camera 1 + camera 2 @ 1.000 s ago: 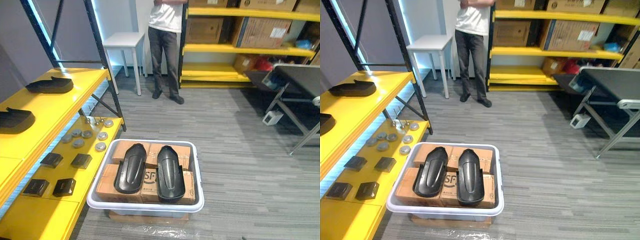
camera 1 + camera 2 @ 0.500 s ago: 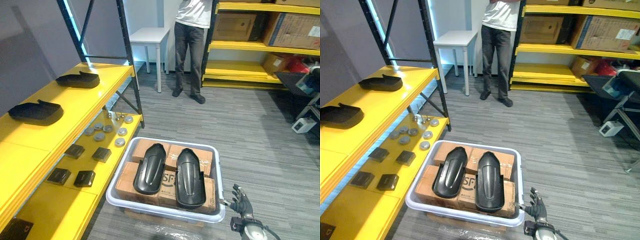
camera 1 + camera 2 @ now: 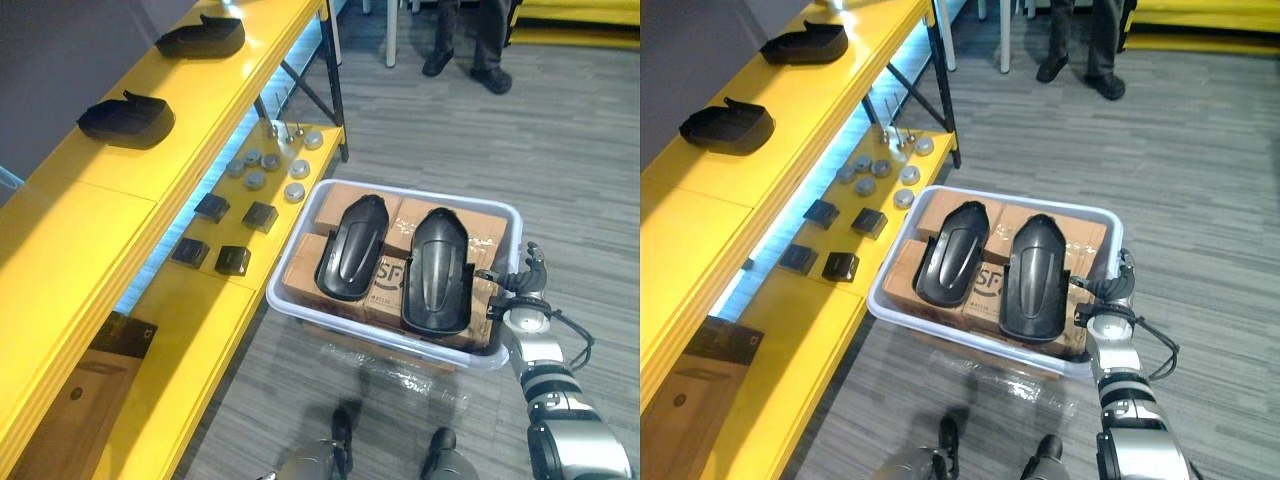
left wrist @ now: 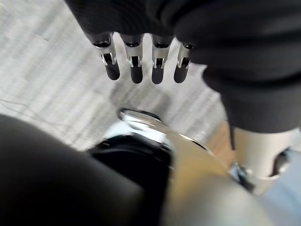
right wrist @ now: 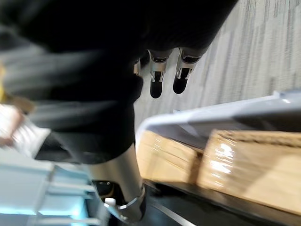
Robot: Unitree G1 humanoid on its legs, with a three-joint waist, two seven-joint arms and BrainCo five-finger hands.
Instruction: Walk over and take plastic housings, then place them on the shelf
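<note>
- The view now sits closer to the bin (image 3: 350,325) and looks more steeply down; that is the head moving, so the approach looks nearly finished.
- The right hand (image 3: 522,283) has come up from the bin's near right corner to its right wall. Its fingers are spread and loose and hold nothing.
- The left hand (image 4: 136,66) hangs with its fingers straight, also empty.
- Both housings to be taken lie untouched side by side on the boxes (image 3: 300,275) in the bin: the left housing (image 3: 352,248) and the right housing (image 3: 437,270).
- The right hand is near the right housing but apart from it, with the bin wall between.
- Two more housings (image 3: 127,117) already rest on the shelf (image 3: 90,230) to the left, with bare yellow board on the near side of them.
- Judgement: walking gives way to reaching. The hand must next clear the rim and close on the right housing.
- A person's shoes (image 3: 470,65) stand well beyond the bin.
</note>
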